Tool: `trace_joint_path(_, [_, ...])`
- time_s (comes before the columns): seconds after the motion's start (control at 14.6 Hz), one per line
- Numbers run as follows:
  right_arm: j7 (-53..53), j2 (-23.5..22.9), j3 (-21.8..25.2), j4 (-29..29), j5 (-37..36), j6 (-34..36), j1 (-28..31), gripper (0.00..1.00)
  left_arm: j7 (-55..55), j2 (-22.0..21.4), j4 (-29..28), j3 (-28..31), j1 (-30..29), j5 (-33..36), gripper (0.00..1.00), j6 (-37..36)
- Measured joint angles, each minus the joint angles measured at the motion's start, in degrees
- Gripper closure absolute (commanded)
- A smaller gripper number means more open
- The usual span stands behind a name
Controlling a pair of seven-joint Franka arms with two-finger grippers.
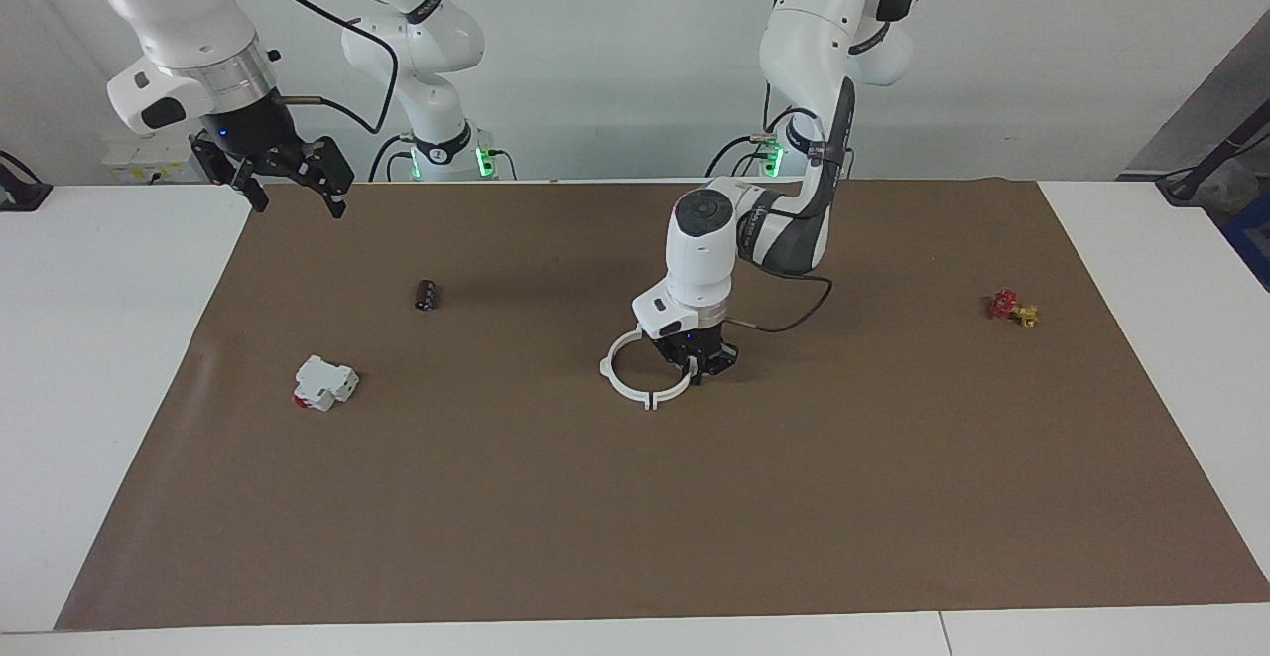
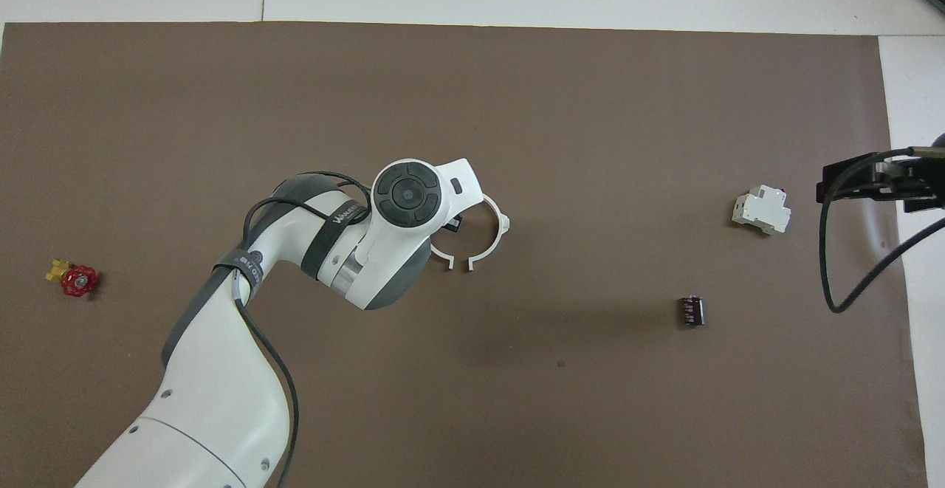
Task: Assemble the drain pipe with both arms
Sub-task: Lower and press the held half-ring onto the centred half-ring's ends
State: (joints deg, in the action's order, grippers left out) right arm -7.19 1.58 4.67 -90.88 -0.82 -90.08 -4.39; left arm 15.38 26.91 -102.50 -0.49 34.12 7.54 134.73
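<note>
A thin white plastic ring [image 1: 646,376], built of two semicircular halves with small end tabs, lies flat on the matte brown paper mat [image 1: 635,497] near the table's middle. A narrow gap shows where two tabs meet at the ring's edge nearer the robots. The left gripper [image 1: 698,366] is down at the ring on the side toward the left arm's end of the table, its black fingers pressed together on the rim there. The right gripper [image 1: 290,185], fingers spread wide and holding nothing, hangs waiting over the mat's edge at the right arm's end. A blocky white-and-red plastic part [image 1: 323,383] and a small ribbed black cylinder [image 1: 426,294] lie apart toward that end; a small red-and-yellow valve piece [image 1: 1012,308] lies toward the left arm's end.
</note>
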Motion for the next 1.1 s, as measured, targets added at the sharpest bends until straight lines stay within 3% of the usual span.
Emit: trace_joint_path(1.1, [0.0, 0.0, 0.0, 0.0, 0.0, 0.0, 0.0, 0.0, 3.4, -0.86, -2.55, -0.16, 0.98, 0.0, 1.0, 4.17])
